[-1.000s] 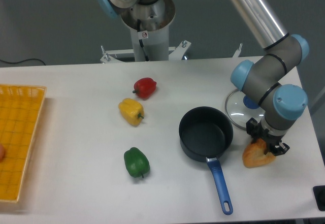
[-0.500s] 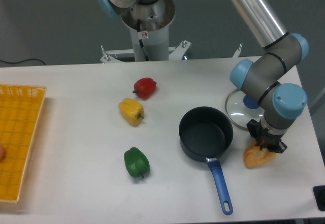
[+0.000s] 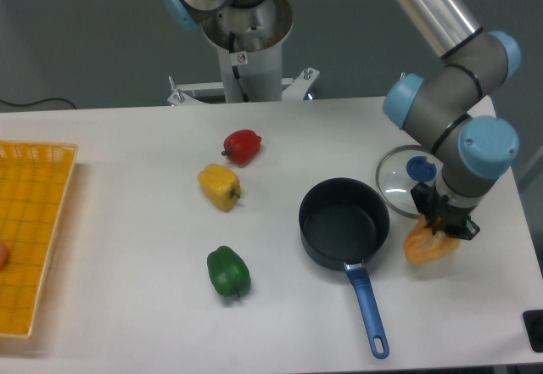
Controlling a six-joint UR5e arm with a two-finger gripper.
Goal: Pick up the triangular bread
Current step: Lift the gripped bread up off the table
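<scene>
The triangular bread (image 3: 427, 248) is a golden-brown wedge at the right of the table, beside the black pot. My gripper (image 3: 442, 231) points straight down onto its top and its fingers are shut on the bread. The bread hangs slightly raised under the gripper, close to the table. The fingertips are mostly hidden by the bread and the wrist.
A black pot (image 3: 344, 221) with a blue handle (image 3: 368, 310) stands just left of the bread. A glass lid (image 3: 402, 180) lies behind it. Red (image 3: 243, 146), yellow (image 3: 221, 185) and green (image 3: 227, 271) peppers lie mid-table. A yellow basket (image 3: 34, 221) is at the left edge.
The gripper has risen a little with the bread in it, and the bread has lifted and shifted slightly up and left. The arm's upper joints have moved up.
</scene>
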